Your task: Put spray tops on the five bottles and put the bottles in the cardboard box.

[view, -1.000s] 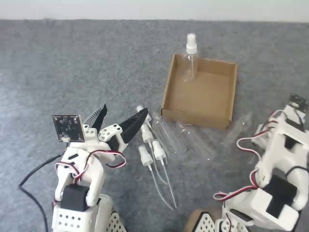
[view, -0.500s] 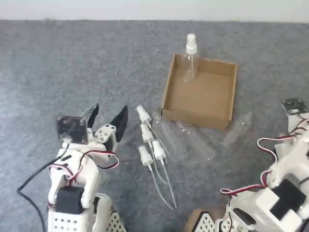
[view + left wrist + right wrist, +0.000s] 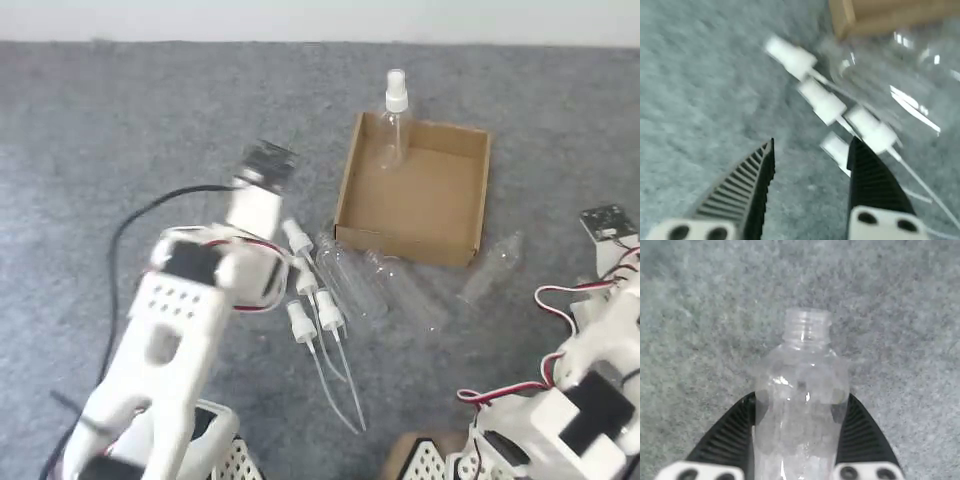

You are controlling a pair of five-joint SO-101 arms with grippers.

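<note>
Count, high view:
- one brown cardboard box (image 3: 420, 200) on the grey tabletop (image 3: 120, 120)
- one upright clear plastic bottle with a white spray top (image 3: 395, 120), in the box's far corner
- three uncapped clear plastic bottles (image 3: 350, 282) (image 3: 402, 292) (image 3: 495, 265) lying on the tabletop just outside the box's near wall
- four loose white spray tops (image 3: 297, 237) (image 3: 304, 272) (image 3: 299, 318) (image 3: 329, 308) with thin dip tubes, clustered beside those bottles

Left arm (image 3: 180, 310) covers its own jaws from above. In the left wrist view the left jaws stand apart with bare tabletop between them. The four spray tops lie just past the tips, and one is partly hidden behind a tip.

Right jaws are clamped on the body of an uncapped bottle (image 3: 800, 385). Its open neck points away from them and its base is cut off. It is not one of the three.
</note>
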